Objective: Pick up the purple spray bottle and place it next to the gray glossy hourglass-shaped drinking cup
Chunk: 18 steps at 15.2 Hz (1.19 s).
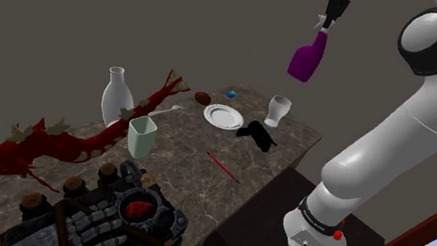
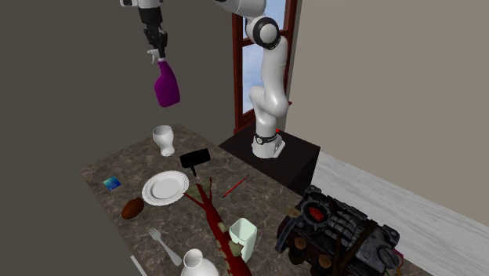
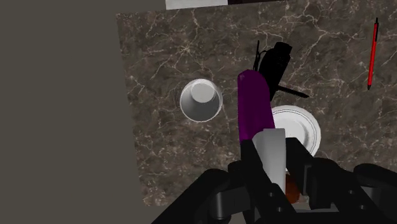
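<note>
Purple spray bottle (image 1: 306, 61) hangs in the shoulder view's upper middle, gripper (image 1: 324, 24) clamped seemingly on its nozzle: carrying step, next lowering it beside the pale cup (image 1: 278, 111).

High over the far end of the countertop (image 1: 179, 138), clamped in the gripper (image 1: 327, 20): the spray bottle (image 1: 308, 60), well above the drinking cup (image 1: 277, 110) and the plate (image 1: 223, 116). Just left of the cup in the shoulder view, the plate, with a small device (image 1: 257, 136) before it, perhaps touching its rim. Nearer still, a pen (image 1: 223, 166); farther left, a vase (image 1: 117, 96), a tumbler (image 1: 142, 136), a red dragon-like figure
</note>
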{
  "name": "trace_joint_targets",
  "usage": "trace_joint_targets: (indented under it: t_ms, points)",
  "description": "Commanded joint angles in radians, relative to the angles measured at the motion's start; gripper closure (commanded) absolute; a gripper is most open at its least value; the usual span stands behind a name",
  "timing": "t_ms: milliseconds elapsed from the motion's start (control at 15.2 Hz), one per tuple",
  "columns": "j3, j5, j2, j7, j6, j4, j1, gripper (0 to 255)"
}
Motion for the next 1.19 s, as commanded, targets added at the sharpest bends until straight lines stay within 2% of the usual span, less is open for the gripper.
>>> trace_joint_targets:
  t_ms: [0, 198, 396, 528, 660, 858, 1122]
  points:
    - [-0.039, 0.017, 0.06, -0.064, -0.008, 0.068, -0.025, 255]
    - [-0.094, 0.059, 0.161, -0.155, -0.029, 0.183, -0.076, 255]
    - [-0.141, 0.124, 0.288, -0.247, -0.07, 0.338, -0.151, 255]
    - [-0.165, 0.186, 0.396, -0.305, -0.118, 0.485, -0.226, 255]
    - [-0.17, 0.269, 0.537, -0.348, -0.204, 0.705, -0.338, 255]
    - [-0.173, 0.206, 0.434, -0.34, -0.087, 0.489, -0.262, 255]
    - [-0.171, 0.161, 0.357, -0.326, 0.014, 0.316, -0.213, 255]
